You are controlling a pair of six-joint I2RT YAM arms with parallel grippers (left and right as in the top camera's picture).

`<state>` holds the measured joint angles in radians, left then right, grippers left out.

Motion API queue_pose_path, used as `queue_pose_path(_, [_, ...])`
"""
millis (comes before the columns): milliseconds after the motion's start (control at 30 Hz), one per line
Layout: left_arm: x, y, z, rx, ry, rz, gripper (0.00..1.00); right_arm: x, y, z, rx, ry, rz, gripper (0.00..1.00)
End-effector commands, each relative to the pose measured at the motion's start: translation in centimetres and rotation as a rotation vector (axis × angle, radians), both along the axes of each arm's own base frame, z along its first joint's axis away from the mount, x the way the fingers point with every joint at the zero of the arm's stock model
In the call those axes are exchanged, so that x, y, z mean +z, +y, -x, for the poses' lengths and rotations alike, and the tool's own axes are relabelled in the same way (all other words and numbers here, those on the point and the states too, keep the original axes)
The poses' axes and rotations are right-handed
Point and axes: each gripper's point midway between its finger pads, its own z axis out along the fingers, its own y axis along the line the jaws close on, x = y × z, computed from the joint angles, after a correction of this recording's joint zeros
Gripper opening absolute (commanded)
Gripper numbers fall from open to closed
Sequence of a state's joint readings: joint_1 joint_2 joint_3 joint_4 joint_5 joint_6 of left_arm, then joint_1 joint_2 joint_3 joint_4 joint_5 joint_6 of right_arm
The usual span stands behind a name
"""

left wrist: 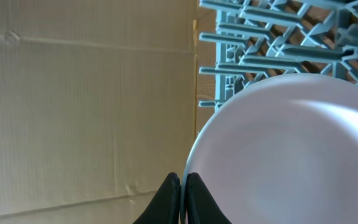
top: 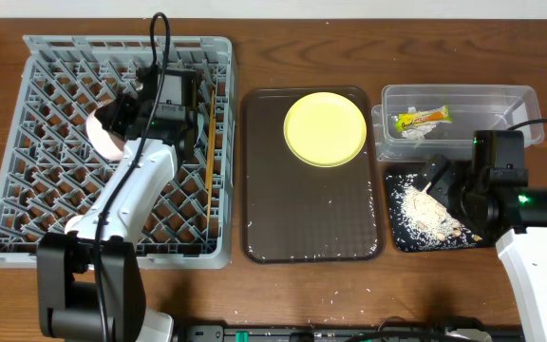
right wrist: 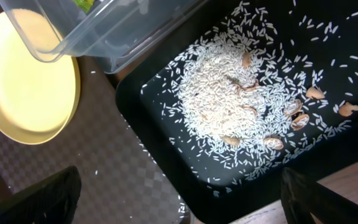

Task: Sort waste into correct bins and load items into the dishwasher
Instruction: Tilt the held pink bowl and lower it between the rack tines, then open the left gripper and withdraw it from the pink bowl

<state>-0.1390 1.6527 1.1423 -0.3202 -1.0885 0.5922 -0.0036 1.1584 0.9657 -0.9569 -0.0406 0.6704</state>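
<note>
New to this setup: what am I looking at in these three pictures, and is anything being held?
Two robot arms work at a table, each ending in a two-finger gripper. The wide picture looks down from above; the other two come from wrist cameras. On the left is a grey rack with chopsticks in it. The left gripper is shut, seemingly pinching the rim of a pale bowl over the rack. In the middle a brown tray carries a yellow plate. On the right, a clear tub holds a wrapper, and a black tray holds rice. The right gripper hangs open above it, empty.
</note>
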Motion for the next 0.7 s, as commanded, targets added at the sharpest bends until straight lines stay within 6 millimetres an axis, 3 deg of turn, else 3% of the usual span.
queue_pose_path(0, [0.6,-0.2,-0.6,-0.063,0.066,-0.01,0.07,0.0,-0.3,0.0,-0.017,0.0,0.006,0.99])
queue_pose_path(233, [-0.9,-0.3,-0.1,-0.075,0.104,0.0,0.07,0.0,-0.3,0.0,-0.017,0.0,0.006,0.99])
queue_pose_path(500, [-0.2,-0.8,-0.3,-0.077,0.098,-0.04,0.08,0.0,-0.3,0.0,-0.017,0.0,0.006,0.99])
queue_pose_path(667, [1.0,0.7,-0.2,-0.04,0.12,-0.103,0.07,0.0,-0.3,0.0,-0.017,0.0,0.006,0.99])
